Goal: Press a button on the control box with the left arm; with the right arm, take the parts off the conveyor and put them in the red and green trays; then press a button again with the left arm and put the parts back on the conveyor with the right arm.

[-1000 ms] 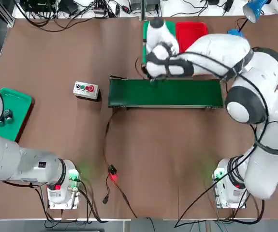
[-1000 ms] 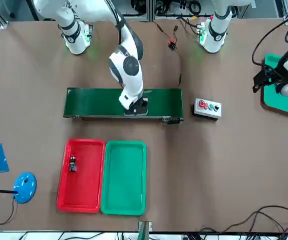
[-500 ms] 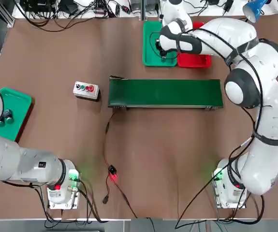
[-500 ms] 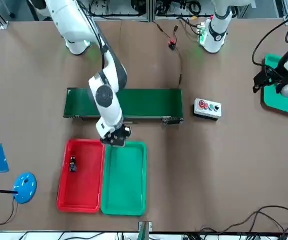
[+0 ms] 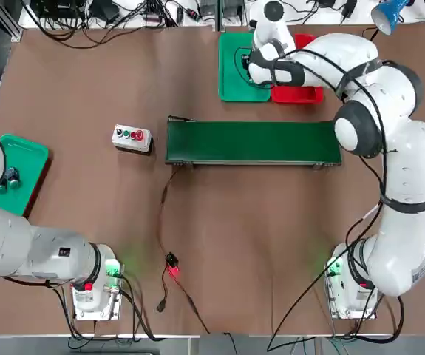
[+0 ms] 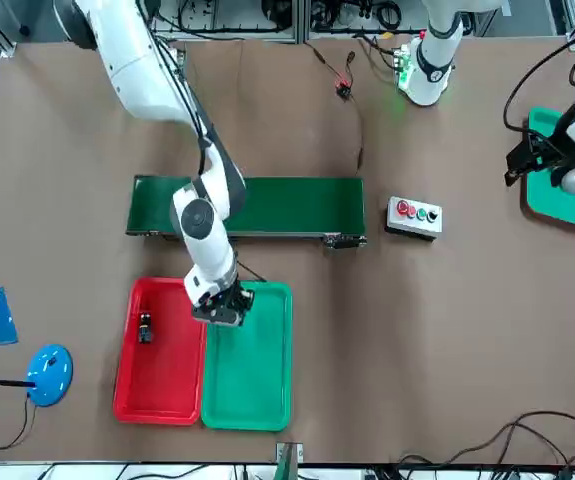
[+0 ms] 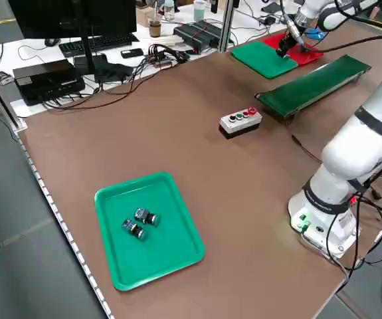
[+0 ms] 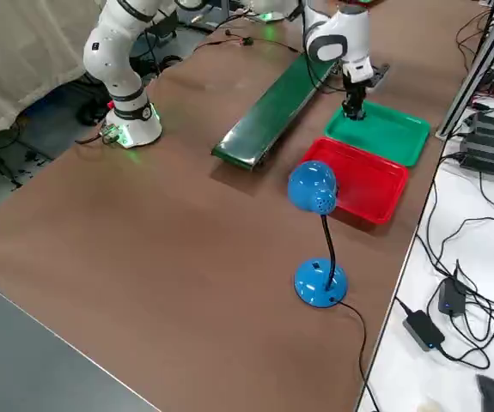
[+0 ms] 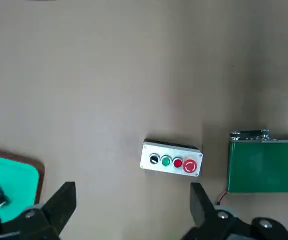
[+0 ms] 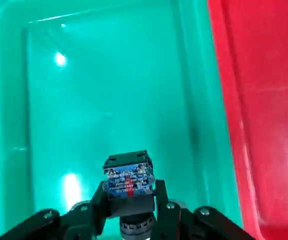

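Since a second ago, I have seen the right arm (image 6: pixel 147 70) swing off the conveyor (image 6: pixel 297 205) and out over the green tray (image 6: pixel 257 380). My right gripper (image 6: pixel 229 312) now hangs above that tray's near-conveyor end, close to the edge shared with the red tray (image 6: pixel 167 385). Its fingers are clenched on a small dark-bodied part (image 10: pixel 128 182), held between the pads above the green tray floor. I cannot tell its cap colour.

A second part (image 6: pixel 145 327) lies inside the red tray, toward its outer long side. The two trays sit side by side, touching, on the far side of the conveyor from the robot bases. The belt itself shows nothing on it.

The control box (image 5: pixel 131 137) stands just beside the conveyor's end on the robot's left. My left gripper (image 9: pixel 131 200) is parked well apart from it, over the table's left edge, fingers spread wide and holding nothing. Below it sits a separate green tray (image 7: pixel 147 229) with two small parts (image 7: pixel 139 222). A blue desk lamp (image 6: pixel 17 345) stands beside the red tray.
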